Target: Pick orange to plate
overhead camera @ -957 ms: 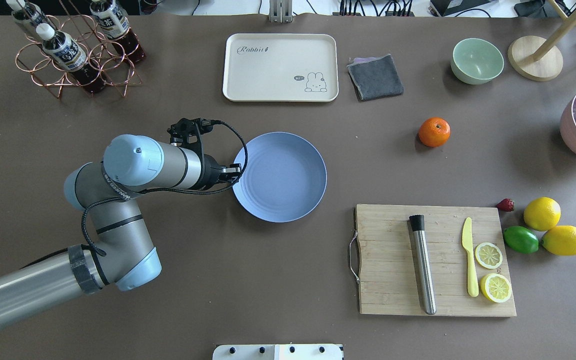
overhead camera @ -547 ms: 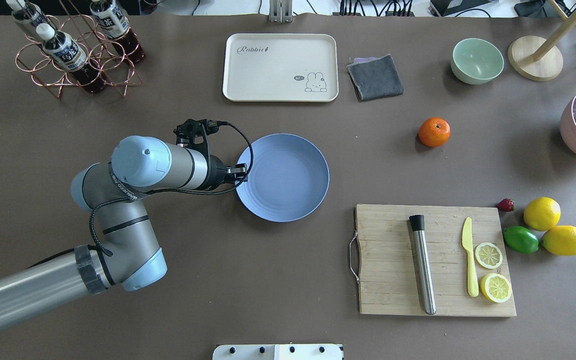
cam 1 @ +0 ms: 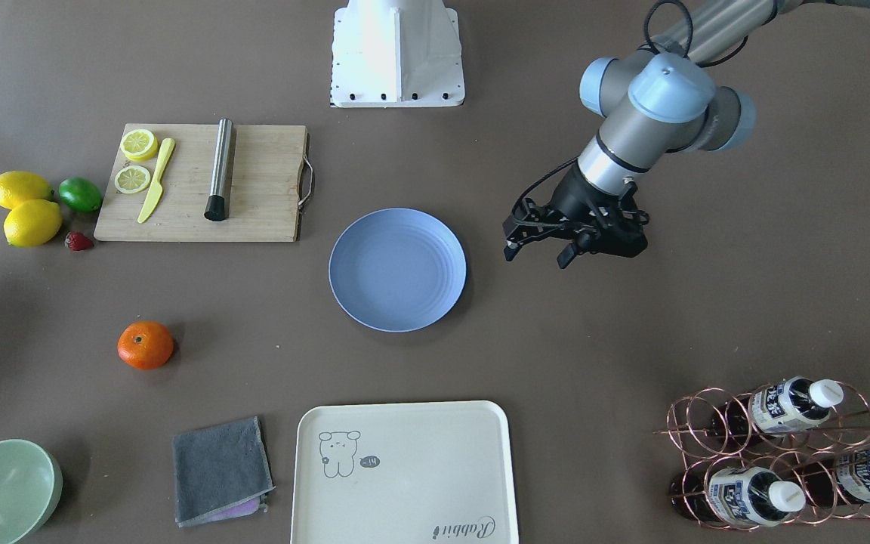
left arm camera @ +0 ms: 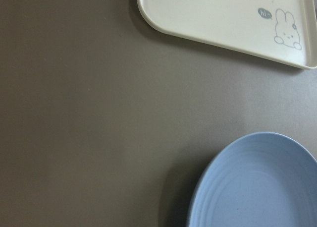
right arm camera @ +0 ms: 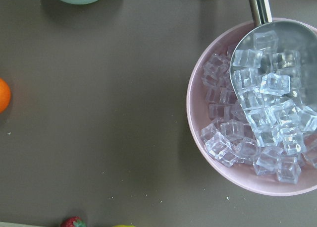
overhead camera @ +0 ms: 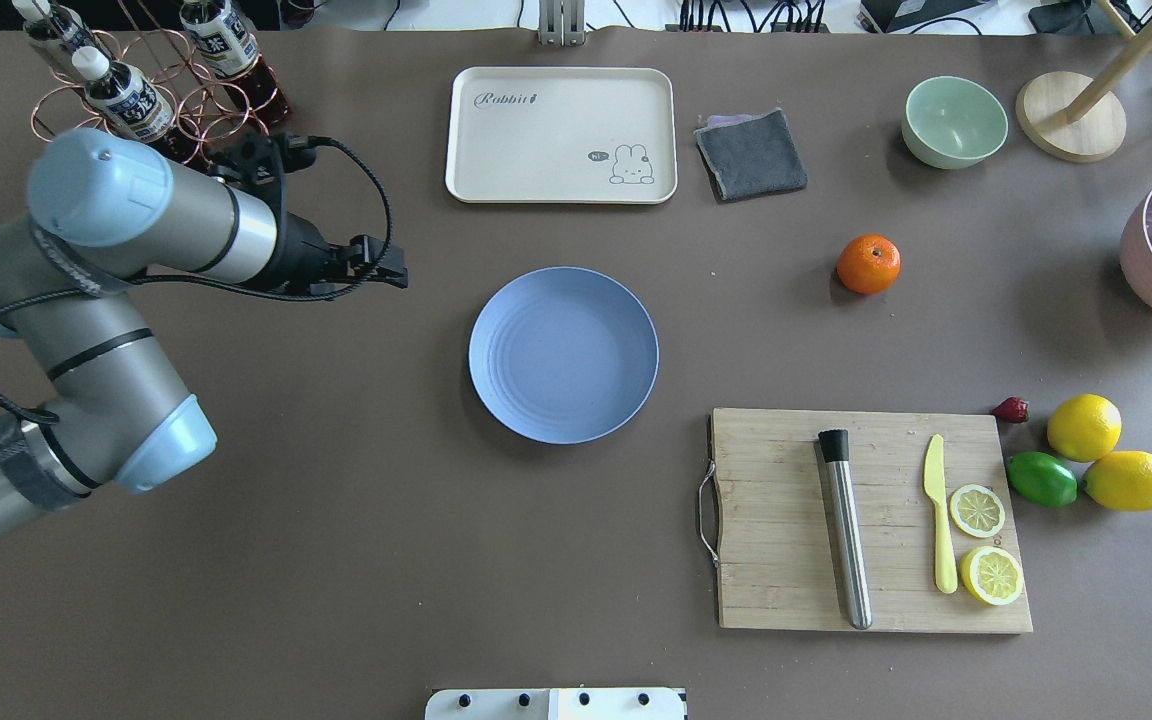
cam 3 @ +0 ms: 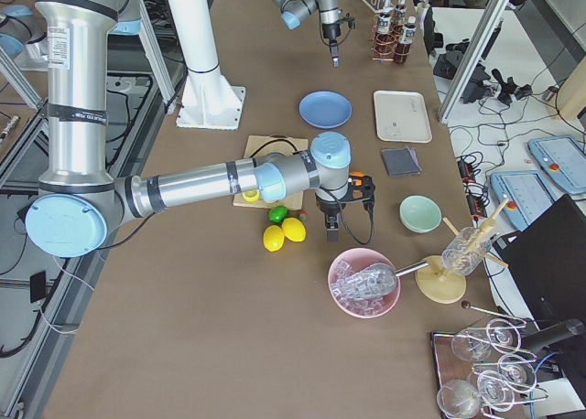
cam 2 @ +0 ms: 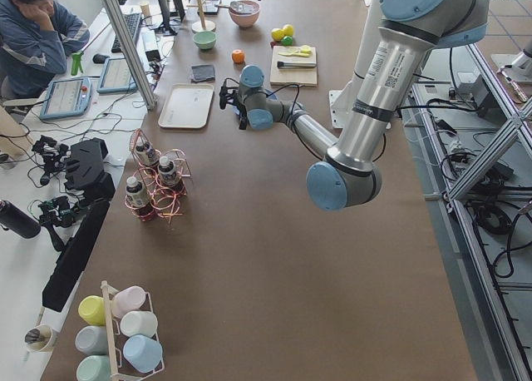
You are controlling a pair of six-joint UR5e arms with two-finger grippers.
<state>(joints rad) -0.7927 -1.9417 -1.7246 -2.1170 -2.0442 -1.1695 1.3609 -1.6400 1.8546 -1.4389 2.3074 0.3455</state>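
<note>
The orange (overhead camera: 868, 264) sits alone on the brown table, right of the blue-lavender plate (overhead camera: 563, 355), which has nothing on it. In the front view the orange (cam 1: 146, 344) is at the left and the plate (cam 1: 397, 270) in the middle. My left gripper (cam 1: 535, 255) hovers open and empty, a short way off the plate's rim; overhead, the left gripper (overhead camera: 394, 272) is up-left of the plate. The right gripper (cam 3: 331, 223) shows only in the right side view, close by the orange (cam 3: 359, 176); I cannot tell whether it is open or closed. The orange's edge (right arm camera: 2, 94) shows in the right wrist view.
A cutting board (overhead camera: 786, 600) with muddler, yellow knife and lemon slices lies near right. Two lemons (overhead camera: 1084, 427), a lime (overhead camera: 1041, 479) and a strawberry sit beside it. Cream tray (overhead camera: 561, 135), grey cloth (overhead camera: 751, 153), green bowl (overhead camera: 954, 121), pink ice bowl (right arm camera: 257, 182), bottle rack (overhead camera: 151, 100).
My left gripper was at the plate's left rim and nudged the plate slightly right. It has since pulled away to the far left and now hangs apart from the plate. The orange stayed put.
</note>
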